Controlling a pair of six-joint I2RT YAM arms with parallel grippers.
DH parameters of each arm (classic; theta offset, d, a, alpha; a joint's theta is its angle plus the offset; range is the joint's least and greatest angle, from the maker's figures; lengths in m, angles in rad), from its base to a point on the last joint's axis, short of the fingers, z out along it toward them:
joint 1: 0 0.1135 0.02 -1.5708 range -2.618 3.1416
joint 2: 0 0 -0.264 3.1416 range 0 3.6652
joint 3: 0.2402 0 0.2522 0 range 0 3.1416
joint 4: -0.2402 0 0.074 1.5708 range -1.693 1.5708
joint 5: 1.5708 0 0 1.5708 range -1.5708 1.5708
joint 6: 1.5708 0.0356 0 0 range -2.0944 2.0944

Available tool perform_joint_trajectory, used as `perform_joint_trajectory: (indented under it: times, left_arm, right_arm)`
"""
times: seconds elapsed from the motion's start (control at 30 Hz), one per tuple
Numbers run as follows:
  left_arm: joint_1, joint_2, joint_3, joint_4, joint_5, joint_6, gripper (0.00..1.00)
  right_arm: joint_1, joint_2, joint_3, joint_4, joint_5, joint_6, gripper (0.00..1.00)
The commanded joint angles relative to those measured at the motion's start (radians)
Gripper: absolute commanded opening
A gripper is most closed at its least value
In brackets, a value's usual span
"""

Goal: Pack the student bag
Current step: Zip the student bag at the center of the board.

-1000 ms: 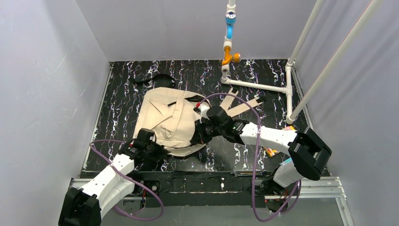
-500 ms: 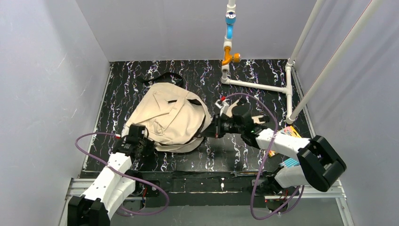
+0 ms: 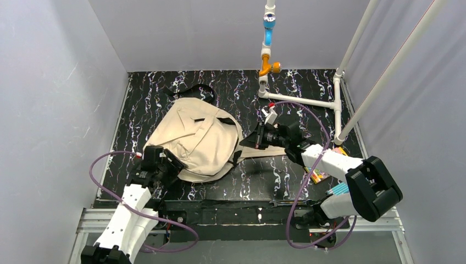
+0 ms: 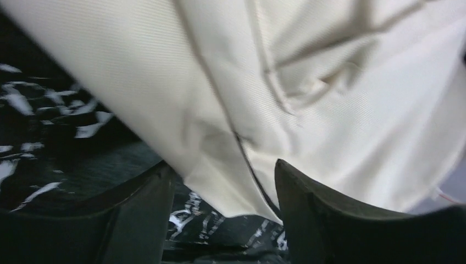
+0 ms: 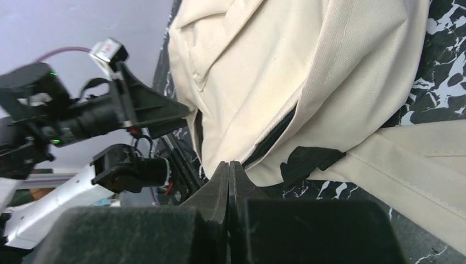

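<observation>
The student bag (image 3: 197, 137), a beige soft backpack, lies flat on the black marbled table (image 3: 275, 179), its straps (image 3: 275, 149) trailing right. My left gripper (image 3: 167, 163) is at the bag's near left edge and stands open. In the left wrist view a corner of the beige bag (image 4: 329, 82) hangs between the spread fingers of that gripper (image 4: 222, 168), unclamped. My right gripper (image 3: 253, 141) is at the bag's right edge. In the right wrist view its jaws (image 5: 229, 164) are shut tight with nothing visible between them, just beside the bag (image 5: 264, 71) and a black strap tab (image 5: 308, 160).
A white pipe frame (image 3: 299, 100) with blue and orange fittings stands at the back right. Colourful books (image 3: 320, 176) lie on the right, beside the right arm. A black strap (image 3: 192, 91) curls behind the bag. Grey walls close in three sides.
The bag is still in about the same place. My left gripper has opened and let go of the bag's edge. My right gripper has moved toward the back and slightly right.
</observation>
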Motion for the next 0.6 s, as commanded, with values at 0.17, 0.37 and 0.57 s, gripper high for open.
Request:
perform_joint_trajectory:
  times: [0.17, 0.37, 0.57]
  left_arm:
    - [-0.057, -0.036, 0.164, 0.194, 0.540, 0.295, 0.68]
    - [-0.423, 0.059, 0.287, 0.130, 0.225, 0.435, 0.71]
    - [-0.735, 0.214, 0.308, 0.232, -0.093, 0.507, 0.72]
  right_arm:
    - [0.166, 0.070, 0.262, -0.608, 0.018, -0.550, 0.41]
    - [0.222, 0.108, 0.313, -0.745, 0.222, -0.684, 0.76]
    - [0.195, 0.171, 0.224, -0.377, 0.065, -0.521, 0.68]
